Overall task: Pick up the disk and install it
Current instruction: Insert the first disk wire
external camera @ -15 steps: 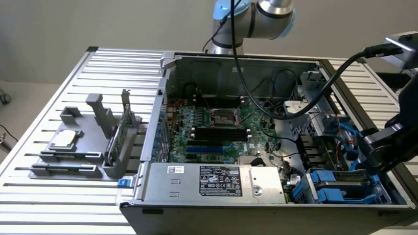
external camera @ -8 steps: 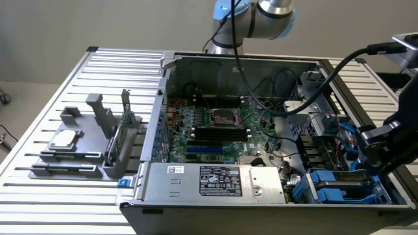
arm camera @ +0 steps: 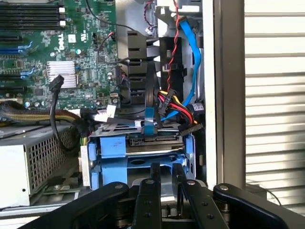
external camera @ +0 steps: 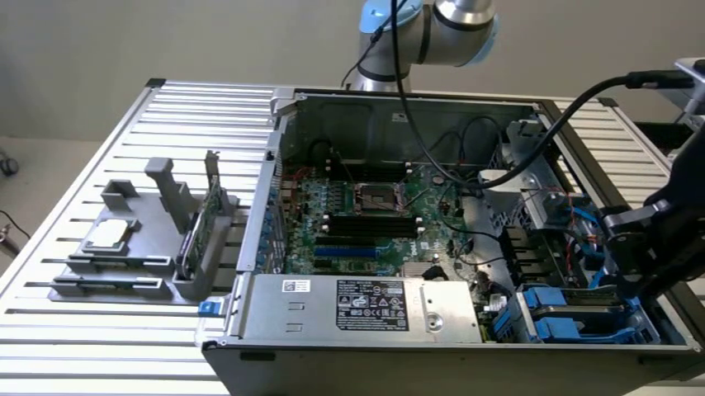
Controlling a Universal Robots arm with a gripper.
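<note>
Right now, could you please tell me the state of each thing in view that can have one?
computer case: lying open, side panel off.
disk: on edge in the blue bay at the case's corner; whether it is plugged in, cannot tell.
gripper: low, right at the disk's bay.
power supply: mounted in the case.
processor chip: flat on the grey fixture, outside the case.
card: upright in that fixture.

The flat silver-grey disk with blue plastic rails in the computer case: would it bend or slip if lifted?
Probably stiff: the flat silver-grey disk looks like a metal slab, so likely heavy for its size. Its blue plastic rails look smooth and might slip. The bundled coloured cables near its end could snag it.
</note>
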